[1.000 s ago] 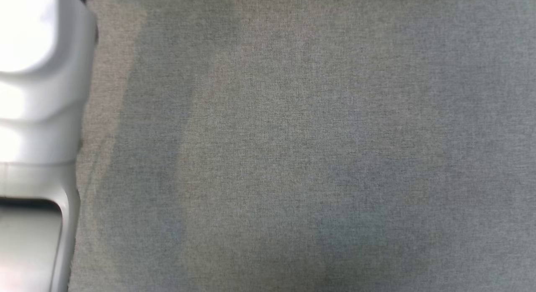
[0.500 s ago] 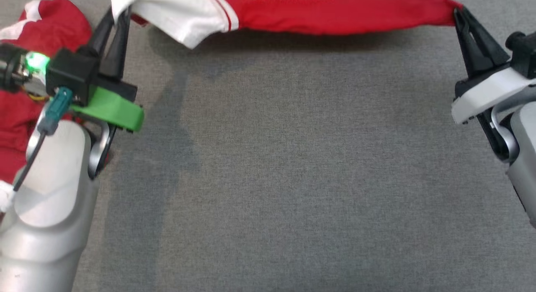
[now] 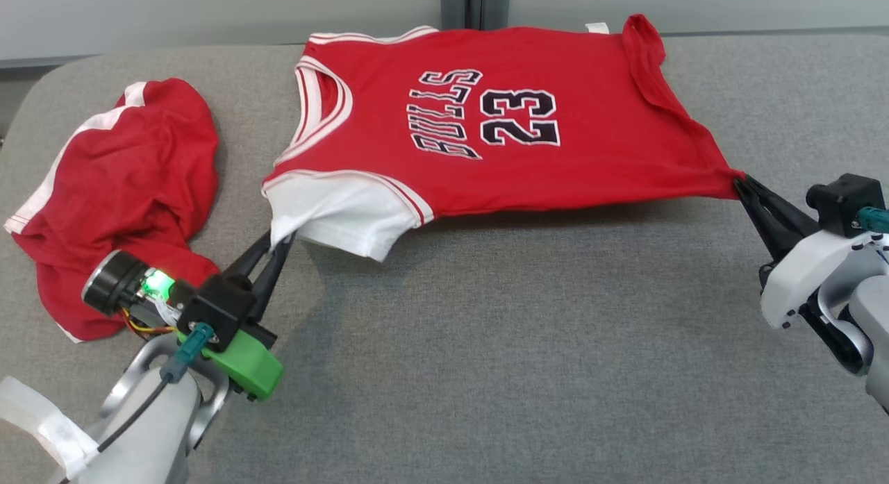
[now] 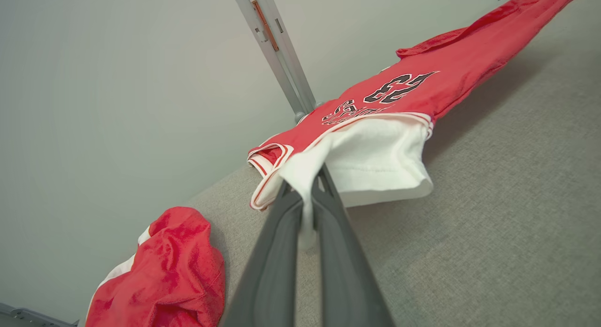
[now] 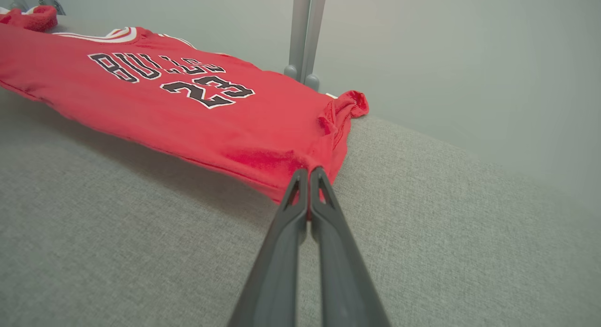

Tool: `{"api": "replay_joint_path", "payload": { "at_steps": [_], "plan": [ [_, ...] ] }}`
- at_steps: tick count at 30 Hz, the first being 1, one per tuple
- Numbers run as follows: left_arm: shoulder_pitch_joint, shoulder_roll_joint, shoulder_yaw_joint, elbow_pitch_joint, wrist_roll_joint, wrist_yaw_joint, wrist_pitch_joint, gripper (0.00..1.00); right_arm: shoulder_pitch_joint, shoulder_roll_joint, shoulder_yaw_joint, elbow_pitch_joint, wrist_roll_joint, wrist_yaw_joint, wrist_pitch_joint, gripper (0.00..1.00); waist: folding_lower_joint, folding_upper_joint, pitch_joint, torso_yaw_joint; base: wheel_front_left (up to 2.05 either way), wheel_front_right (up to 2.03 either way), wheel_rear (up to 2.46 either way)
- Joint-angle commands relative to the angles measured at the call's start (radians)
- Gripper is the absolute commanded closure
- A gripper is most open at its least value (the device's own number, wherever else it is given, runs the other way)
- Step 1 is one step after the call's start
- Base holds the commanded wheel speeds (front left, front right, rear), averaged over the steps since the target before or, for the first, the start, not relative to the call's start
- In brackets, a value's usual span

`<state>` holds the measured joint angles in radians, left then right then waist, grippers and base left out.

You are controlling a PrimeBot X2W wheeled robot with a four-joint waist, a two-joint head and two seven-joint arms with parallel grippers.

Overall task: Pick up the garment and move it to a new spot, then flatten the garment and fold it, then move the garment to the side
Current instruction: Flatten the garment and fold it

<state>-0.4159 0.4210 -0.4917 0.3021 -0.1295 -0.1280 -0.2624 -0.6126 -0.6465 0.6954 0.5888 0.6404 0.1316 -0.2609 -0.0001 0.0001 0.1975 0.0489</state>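
Head view: red jersey (image 3: 486,123) stretched left to right over the grey counter (image 3: 521,373), its far edge resting on the surface and its near edge lifted. The left gripper (image 3: 283,242) is closed on the white sleeve corner; the right gripper (image 3: 740,183) is closed on the red corner at the opposite end, so the long axis runs between the arms. A second red garment (image 3: 118,192) lies crumpled beside the left arm.

Left wrist view: the gripper pinches white cloth, and the jersey extends away to the upper right.

Right wrist view: the gripper pinches red cloth, and the jersey extends to the upper left. Lowering both ends evenly would likely lay it flat.
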Motion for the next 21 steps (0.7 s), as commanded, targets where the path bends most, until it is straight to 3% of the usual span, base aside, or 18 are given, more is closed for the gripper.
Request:
{"api": "replay_joint_path", "payload": {
  "at_steps": [1, 6, 12, 17, 21],
  "plan": [
    [0.028, 0.010, -0.016, -0.004, -0.017, -0.003, -0.003, 1.00, 0.021, -0.015, 0.013, 0.022, 0.042, -0.002, 0.022, 1.00, 0.0001, -0.0001, -0.050, 0.013, 0.00, 0.00, 0.00],
    [0.082, 0.038, -0.103, -0.029, -0.061, -0.002, -0.003, 1.00, 0.048, -0.078, 0.099, 0.016, 0.178, -0.002, 0.099, 1.00, 0.0001, -0.0001, -0.092, 0.017, 0.00, 0.00, 0.00],
    [0.163, 0.093, -0.182, -0.091, -0.110, -0.002, 0.000, 1.00, 0.100, -0.177, 0.185, -0.113, 0.377, -0.002, 0.200, 1.00, 0.0001, -0.0001, -0.127, 0.015, 0.00, 0.00, 0.00],
    [0.218, 0.179, -0.214, -0.167, -0.142, -0.002, 0.026, 1.00, 0.147, -0.271, 0.219, -0.230, 0.539, -0.002, 0.306, 1.00, 0.0001, -0.0001, -0.135, 0.008, 0.00, 0.00, 0.00],
    [0.272, 0.210, -0.204, -0.234, -0.221, -0.002, 0.069, 1.00, 0.167, -0.326, 0.230, -0.294, 0.633, -0.002, 0.419, 1.00, 0.0001, -0.0001, -0.125, -0.003, 0.00, 0.00, 0.00]
  ]
}}
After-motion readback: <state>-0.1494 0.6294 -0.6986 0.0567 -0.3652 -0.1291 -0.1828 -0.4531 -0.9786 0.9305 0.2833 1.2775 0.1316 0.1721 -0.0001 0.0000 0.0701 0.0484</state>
